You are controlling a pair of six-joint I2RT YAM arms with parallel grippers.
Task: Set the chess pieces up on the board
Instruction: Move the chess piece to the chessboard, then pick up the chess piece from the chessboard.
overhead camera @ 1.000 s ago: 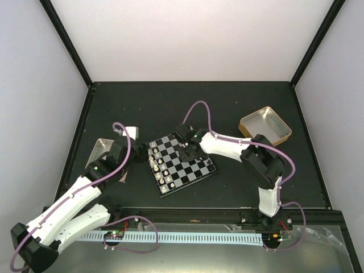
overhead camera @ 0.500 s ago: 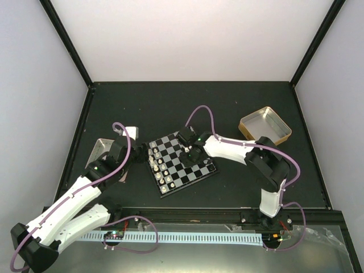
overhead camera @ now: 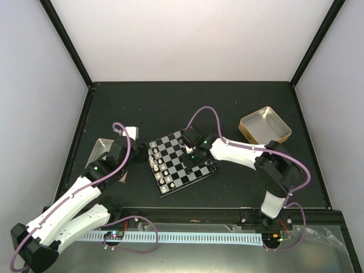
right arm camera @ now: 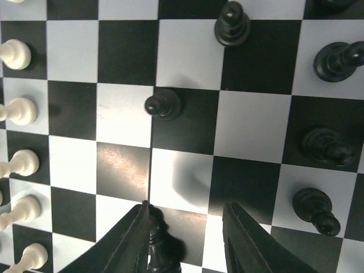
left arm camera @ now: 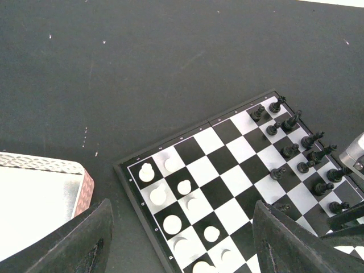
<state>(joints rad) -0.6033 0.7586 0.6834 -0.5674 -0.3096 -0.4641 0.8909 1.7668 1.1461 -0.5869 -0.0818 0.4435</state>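
Grippers both spread: right gripper (right arm camera: 185, 219) straddles a black piece (right arm camera: 162, 248) standing on the board (right arm camera: 126, 52), so I judge it placed; left gripper (left arm camera: 182, 230) hangs empty nearby.

Open lane running down the board's (overhead camera: 182, 163) middle.
White pieces (overhead camera: 160, 170) are crowding its left edge, black pieces (left arm camera: 307, 153) its right; the right gripper (right arm camera: 185, 233) is straddling one black piece low in its wrist view.

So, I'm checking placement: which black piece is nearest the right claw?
The black piece standing between the fingers of the right claw, close beside one of them at the wrist view's bottom edge; the others stand farther off.
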